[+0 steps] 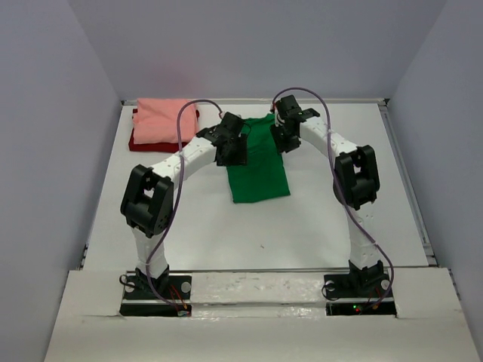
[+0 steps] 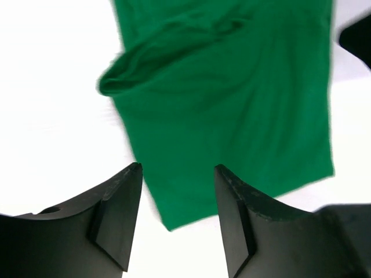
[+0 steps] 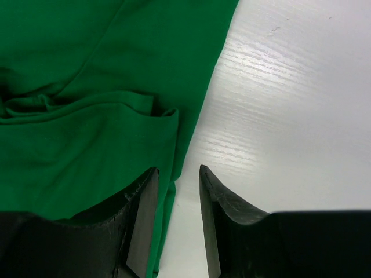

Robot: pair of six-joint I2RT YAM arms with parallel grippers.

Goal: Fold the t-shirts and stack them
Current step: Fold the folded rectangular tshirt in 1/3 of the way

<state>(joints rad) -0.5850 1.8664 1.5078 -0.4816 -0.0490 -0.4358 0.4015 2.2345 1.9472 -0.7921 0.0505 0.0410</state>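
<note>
Three shirts are on the desk (image 1: 302,234). The green shirt (image 1: 258,173) lies flat in the middle, toward the far side. It makes a long narrow shape with its sides tucked in. The pink shirt (image 1: 162,119) sits folded on top of the dark red shirt (image 1: 138,142) in the far left corner, well apart from the green one.

The green shirt looks soft, thin and light. It will likely bend and sag when it is lifted, and it could slip out of a weak pinch. It will not break. Good places to take hold are the two top corners near the neck, or the long side edges, where the cloth is doubled and thicker.

The left pincer (image 2: 177,174) hangs above the shirt's left side with its fingers spread wide and nothing between them. The right pincer (image 3: 178,174) is over the shirt's right edge with a smaller gap. I think it holds nothing too, but the view is too close to tell if a finger touches the cloth.

White desk shows in front of the shirt and on both sides, so there is room to fold it toward the arms. The two pincers are near each other at the shirt's top, so they could bump. Walls (image 1: 45,113) stand around the desk, and the way over to the pink shirt looks open.
</note>
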